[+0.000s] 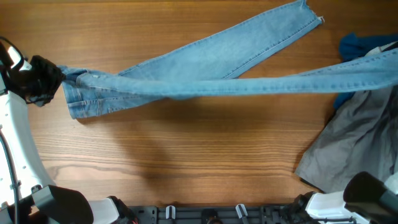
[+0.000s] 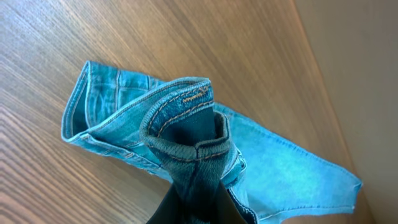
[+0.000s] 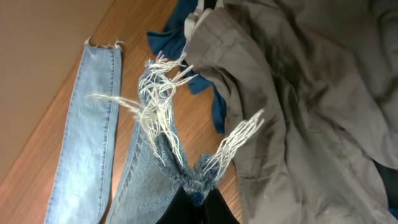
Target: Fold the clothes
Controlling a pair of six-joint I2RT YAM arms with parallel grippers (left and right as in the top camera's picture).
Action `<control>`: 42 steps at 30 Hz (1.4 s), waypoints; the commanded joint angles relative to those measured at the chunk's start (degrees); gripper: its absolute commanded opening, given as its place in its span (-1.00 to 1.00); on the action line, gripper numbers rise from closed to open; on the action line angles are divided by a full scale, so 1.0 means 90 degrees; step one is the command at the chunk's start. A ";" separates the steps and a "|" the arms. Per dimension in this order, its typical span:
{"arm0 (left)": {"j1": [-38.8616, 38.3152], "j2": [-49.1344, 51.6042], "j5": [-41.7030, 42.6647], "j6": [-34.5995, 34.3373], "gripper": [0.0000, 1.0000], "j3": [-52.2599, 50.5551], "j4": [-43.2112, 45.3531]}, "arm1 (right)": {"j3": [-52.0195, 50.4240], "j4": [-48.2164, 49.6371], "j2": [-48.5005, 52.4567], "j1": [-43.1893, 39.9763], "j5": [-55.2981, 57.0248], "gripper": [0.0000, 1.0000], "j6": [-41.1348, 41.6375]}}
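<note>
The left pincer [image 1: 55,78] gripped the jeans [image 1: 205,62] at the waistband [image 2: 180,106]; the right pincer [image 3: 198,198] gripped a frayed hem [image 3: 165,109] beside the grey garment [image 3: 298,93]. Denim judged soft, limp, fairly heavy.

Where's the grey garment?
Overhead view: the grey garment lies heaped on the table at far right, with the dark blue garment and a jeans leg just beyond it.
</note>
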 commanded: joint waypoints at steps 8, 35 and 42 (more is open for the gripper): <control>0.0124 -0.0085 -0.0318 0.0753 -0.92 0.0146 -0.0248 | 0.0192 -0.0243 -0.0386 -0.0158 0.0918 -0.92 0.0100; 0.0316 0.2164 -0.1591 0.1302 -0.92 0.3247 -0.2356 | 0.0185 -0.0627 -0.1304 -0.0160 0.0658 -0.92 -0.0022; 0.0311 0.2183 -0.1428 0.1015 -0.92 0.3334 -0.2482 | 0.0170 -0.0622 -0.1056 -0.0044 -0.0112 -0.92 -0.0459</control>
